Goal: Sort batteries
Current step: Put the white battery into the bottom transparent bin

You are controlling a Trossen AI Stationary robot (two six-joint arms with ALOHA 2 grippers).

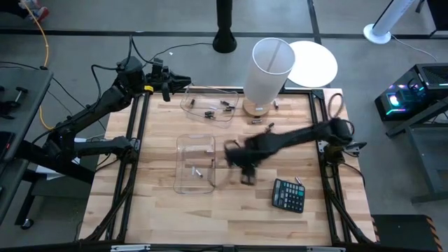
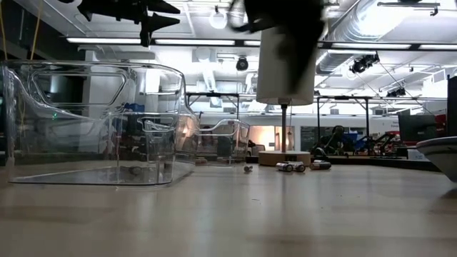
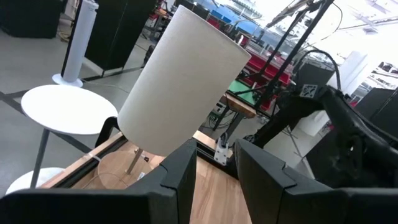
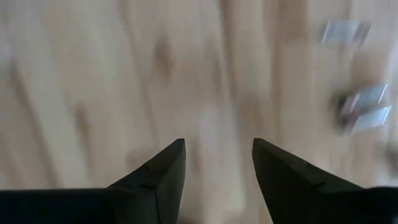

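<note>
Covering surface and room first, then arms.
table (image 1: 161, 210): pale butcher-block wood top, dark frame rails on left and right edges.
near bin (image 1: 195, 163): clear plastic, left of centre; a few batteries (image 1: 197, 171) inside.
far bin (image 1: 208, 105): clear plastic, toward the far edge; several more cells inside.
loose cells: some by the lamp base (image 2: 284, 158) in the low view, one just right of it at the far edge.
lamp (image 1: 268, 66): white cylindrical shade on a thin stem, wooden base, far centre of the table.
calculator (image 1: 288, 194): black, near right, one cell just beyond its far edge.
right gripper (image 4: 217, 165): over bare wood right of the near bin, fingers spread, nothing between them; blurred cells off to one side in its wrist view.
left gripper (image 1: 180, 82): raised past the far-left corner, fingers spread, pinching nothing.
room: grey floor, white round stool (image 1: 313, 63) beyond the far edge, black pole base, yellow cable far left, lit computer case at right.
background, low view: ceiling strip lights, ducts, workbenches.
</note>
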